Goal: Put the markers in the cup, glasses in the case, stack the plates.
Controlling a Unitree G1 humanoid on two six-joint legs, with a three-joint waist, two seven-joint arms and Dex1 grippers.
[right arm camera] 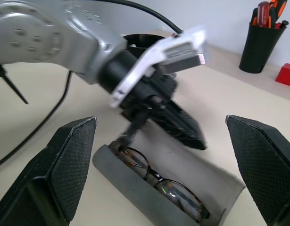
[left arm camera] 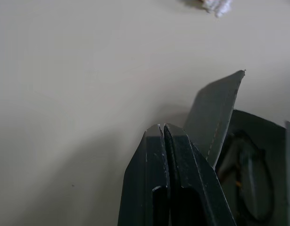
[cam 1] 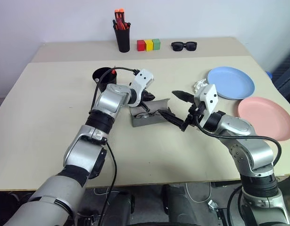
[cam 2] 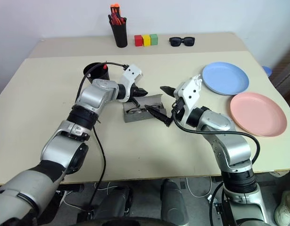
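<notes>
The grey case [cam 1: 145, 118] lies open mid-table with the tortoiseshell glasses [right arm camera: 160, 182] inside it. My left gripper [cam 1: 149, 97] is shut on nothing, angled down at the case's far edge beside its raised flap [left arm camera: 219, 113]. Just right of the case, my right gripper [cam 1: 178, 109] is open, with one finger [cam 1: 182, 95] above and the other low by the case's end. The black cup [cam 1: 102, 77] stands behind my left arm with a red-tipped marker [cam 1: 113, 71] sticking out. The blue plate [cam 1: 230, 82] and the pink plate [cam 1: 265, 117] lie side by side at the right.
At the back stand a black pen holder [cam 1: 122, 36] with orange-red pens, three coloured blocks [cam 1: 148, 44] and black sunglasses [cam 1: 184, 45]. A small white crumpled thing [cam 1: 199, 85] lies left of the blue plate. A cable runs along my left arm.
</notes>
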